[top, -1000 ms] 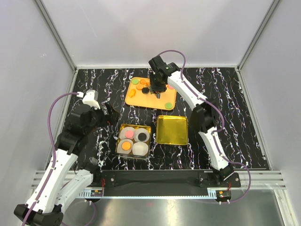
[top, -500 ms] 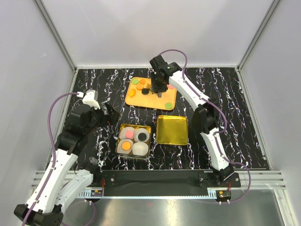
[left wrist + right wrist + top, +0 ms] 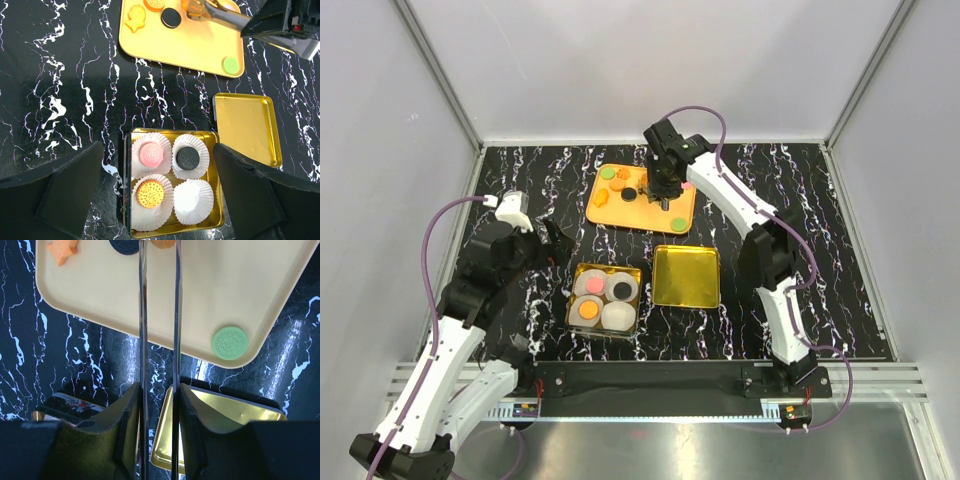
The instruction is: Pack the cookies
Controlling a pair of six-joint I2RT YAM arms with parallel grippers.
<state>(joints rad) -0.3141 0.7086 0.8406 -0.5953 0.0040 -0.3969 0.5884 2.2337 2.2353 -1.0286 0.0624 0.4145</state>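
Observation:
My right gripper [image 3: 662,192] [image 3: 159,390] is shut on metal tongs [image 3: 142,315] over the orange tray [image 3: 645,210]. The tong tips pinch an orange cookie [image 3: 162,242] [image 3: 192,6] beside a black cookie [image 3: 629,193] [image 3: 171,17]. More cookies lie on the tray, among them a green one [image 3: 229,342] [image 3: 677,222] and an orange figure [image 3: 135,18]. The gold tin [image 3: 636,270] [image 3: 216,200] holds four paper cups. Three of them hold a pink [image 3: 151,153], a black [image 3: 188,157] and an orange cookie [image 3: 150,193]. The fourth cup [image 3: 193,201] is empty. My left gripper [image 3: 545,240] [image 3: 157,146] is open above the tin.
The tin's gold lid [image 3: 686,276] [image 3: 247,127] lies upturned right of the tin. Grey walls and metal posts enclose the black marbled table [image 3: 790,230] on three sides.
My right gripper and the tongs have shifted slightly to the right over the tray. The left arm has not moved.

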